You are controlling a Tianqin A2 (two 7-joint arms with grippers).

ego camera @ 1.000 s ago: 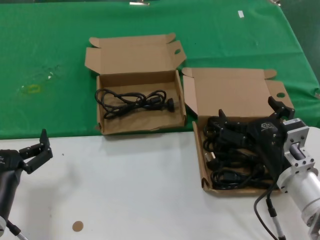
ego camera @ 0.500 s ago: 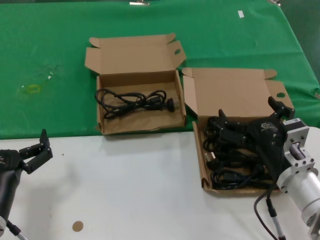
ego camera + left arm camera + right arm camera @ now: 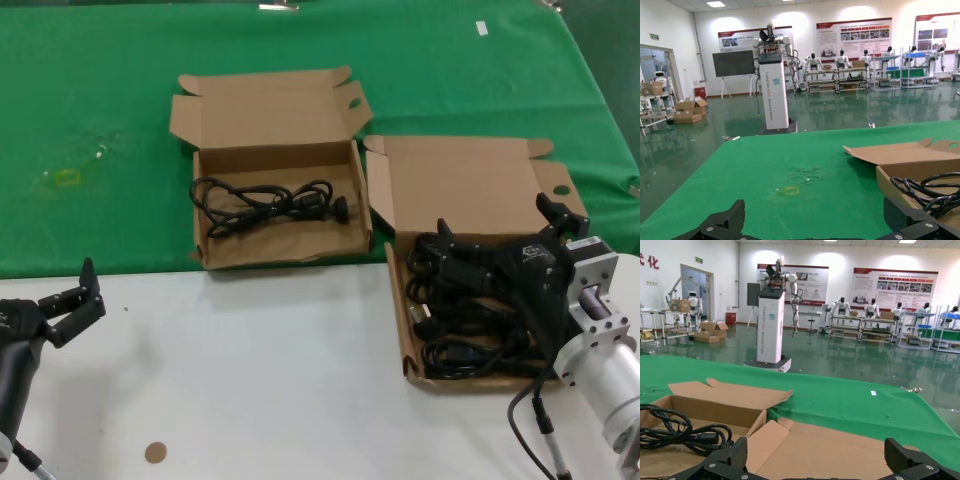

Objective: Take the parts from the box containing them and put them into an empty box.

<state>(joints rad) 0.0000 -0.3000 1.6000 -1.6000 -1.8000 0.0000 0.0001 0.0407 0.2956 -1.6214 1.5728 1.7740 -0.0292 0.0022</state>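
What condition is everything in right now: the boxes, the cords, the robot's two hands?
Left box: lid open, one black cord bundle lying inside.
Right box: lid open, packed with several cord bundles.
Right hand: open wide, low over the right box's cords, nothing gripped.
Left hand: open, empty, over the white table, away from both boxes.

Two open cardboard boxes, one at 12 o'clock with a single cord bundle, one at 3 o'clock with a pile of cord bundles too tangled to count, two grippers, left, right
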